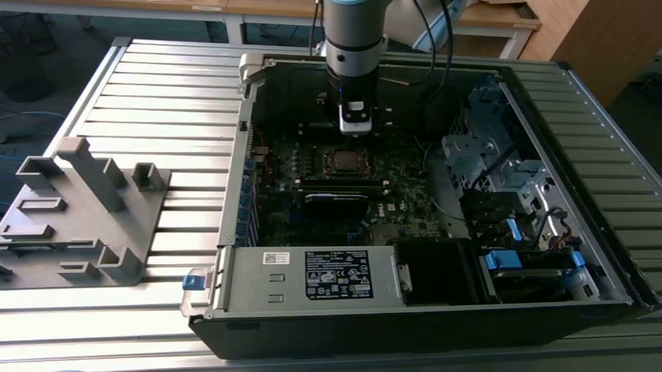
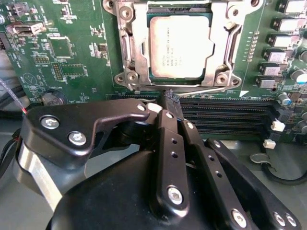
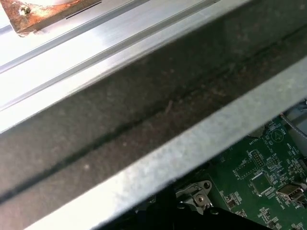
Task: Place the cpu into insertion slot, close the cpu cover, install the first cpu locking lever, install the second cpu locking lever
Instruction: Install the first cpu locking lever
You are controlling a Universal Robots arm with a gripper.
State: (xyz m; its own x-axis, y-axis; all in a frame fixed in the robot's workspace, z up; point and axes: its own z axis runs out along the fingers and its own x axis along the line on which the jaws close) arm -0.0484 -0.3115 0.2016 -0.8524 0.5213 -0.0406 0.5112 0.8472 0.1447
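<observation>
The cpu (image 2: 180, 45) lies flat in the socket, its silver-grey top facing up. The cpu cover (image 2: 218, 45) is down around it as a metal frame. A thin wire locking lever (image 2: 206, 89) runs along the socket edge nearest my gripper (image 2: 171, 99). The black fingers are shut together, and their tips sit right at that edge by the lever's end, with nothing seen between them. In the exterior view the gripper (image 1: 355, 128) hangs inside the open computer case, just behind the socket (image 1: 342, 160). In the first wrist view a socket corner bracket (image 3: 194, 194) shows.
Black memory slots (image 2: 230, 115) lie between gripper and socket. The case wall (image 3: 158, 158) stands close by the wrist. Drive cages (image 1: 486, 155) fill the exterior view's right, a power supply (image 1: 310, 275) the front. A grey fixture (image 1: 83, 209) stands outside on the slatted table.
</observation>
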